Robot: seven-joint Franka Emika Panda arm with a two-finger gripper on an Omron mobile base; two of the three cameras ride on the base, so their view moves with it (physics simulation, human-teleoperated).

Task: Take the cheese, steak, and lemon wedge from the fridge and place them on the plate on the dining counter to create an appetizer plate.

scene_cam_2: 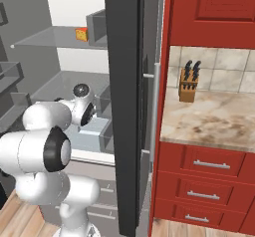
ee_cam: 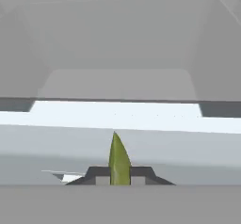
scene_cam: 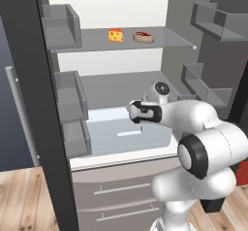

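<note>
Two dark finger tips barely clear the bottom of the hand view, where the pincer (ee_cam: 120, 177) is clamped on the lemon wedge (ee_cam: 118, 161). The wedge stands upright, long axis vertical, point up; its lower end is hidden between the tips. In the base views the arm's own links cover the pincer. The fridge (scene_cam: 121, 87) is open, its pale drawer (scene_cam: 128, 133) just ahead. The cheese (scene_cam: 115, 35) and steak (scene_cam: 144, 37) sit apart on the upper shelf (scene_cam: 164, 38), with free shelf around them.

open shelf (scene_cam: 167, 40) front, door bins (scene_cam: 70, 99) flanking, drawer (scene_cam: 127, 135) below
</note>
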